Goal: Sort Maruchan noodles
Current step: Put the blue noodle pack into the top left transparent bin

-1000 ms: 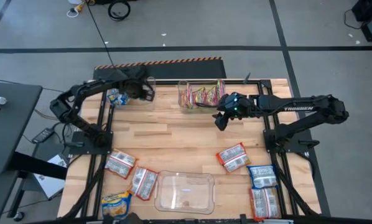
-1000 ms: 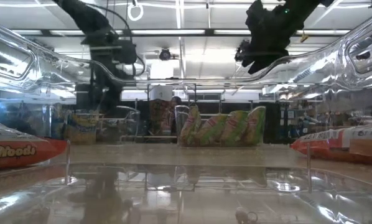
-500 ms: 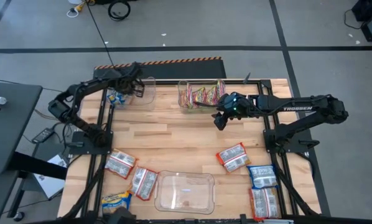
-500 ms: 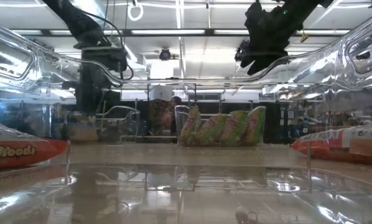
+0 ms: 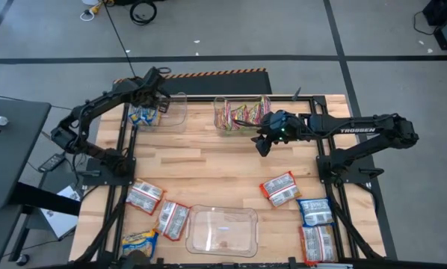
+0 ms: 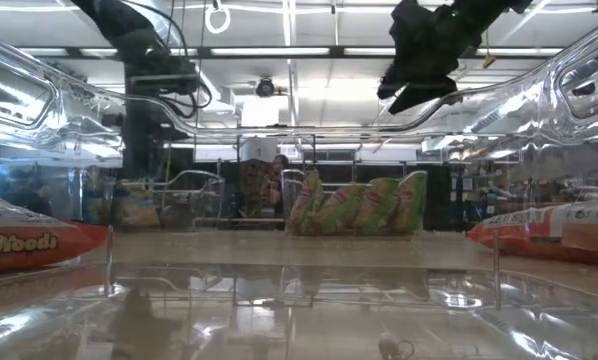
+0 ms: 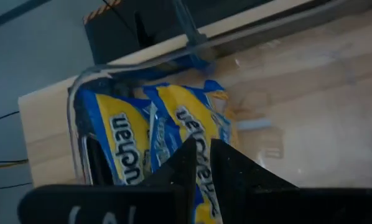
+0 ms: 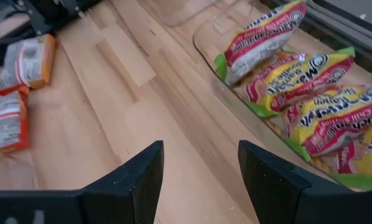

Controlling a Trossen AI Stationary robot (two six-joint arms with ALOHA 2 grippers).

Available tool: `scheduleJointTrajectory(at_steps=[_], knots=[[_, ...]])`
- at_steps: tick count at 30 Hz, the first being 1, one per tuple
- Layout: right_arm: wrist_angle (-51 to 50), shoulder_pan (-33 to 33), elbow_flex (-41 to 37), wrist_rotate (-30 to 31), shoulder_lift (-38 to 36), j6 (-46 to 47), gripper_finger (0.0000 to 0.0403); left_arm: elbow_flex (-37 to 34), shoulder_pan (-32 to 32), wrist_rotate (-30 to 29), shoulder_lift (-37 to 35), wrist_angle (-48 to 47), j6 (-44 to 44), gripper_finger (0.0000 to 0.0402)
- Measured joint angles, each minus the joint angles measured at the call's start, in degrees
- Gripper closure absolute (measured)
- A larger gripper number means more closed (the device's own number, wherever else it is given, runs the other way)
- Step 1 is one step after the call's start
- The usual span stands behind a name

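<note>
My left gripper [image 5: 155, 97] is shut and hovers over the far-left clear bin [image 5: 175, 113]. In the left wrist view its fingertips [image 7: 203, 149] meet just above the blue-yellow packets [image 7: 120, 146] standing in that bin. My right gripper [image 5: 262, 146] is open and held above bare wood beside the middle far bin. Its fingers [image 8: 201, 165] stand wide apart, and the green/pink-yellow packets [image 8: 310, 81] lean against each other inside that bin. Loose packets lie flat at the near left [image 5: 145, 196] and near right [image 5: 279, 188].
An empty clear bin [image 5: 222, 230] sits at the near edge. A red/orange packet [image 5: 173, 219] and a blue-yellow one [image 5: 140, 243] lie to its left. A blue one [image 5: 315, 211] and a red one [image 5: 317, 243] lie to its right. The table's middle is bare wood.
My left gripper has moved from above the far-left bin's middle toward the table's far-left corner, with its fingers closing. My right gripper has turned slightly in place.
</note>
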Motion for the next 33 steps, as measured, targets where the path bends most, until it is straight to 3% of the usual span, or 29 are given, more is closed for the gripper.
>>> scheduleJointTrajectory(at_steps=[6,11,20,24,33], knots=[[3.1,0.0,0.0,0.0,0.0,0.0,0.0189,0.0,-2.1,9.7,-7.4,-3.1,-3.5,0.0349],[6.0,0.0,0.0,0.0,0.0,0.0,0.0189,0.0,-10.7,18.5,-16.4,-3.0,-8.2,0.0349],[9.8,0.0,0.0,-0.1,0.0,-0.3,0.0189,0.0,-33.6,18.1,-22.2,-2.0,-12.0,0.0349],[10.0,0.0,0.0,-0.1,0.0,-0.3,0.0189,0.0,-45.5,22.7,-22.1,-2.6,-13.3,0.0349],[10.0,0.0,0.0,-0.1,0.0,-0.3,0.0189,0.0,-77.7,27.4,-21.6,-10.5,-32.6,0.0349]])
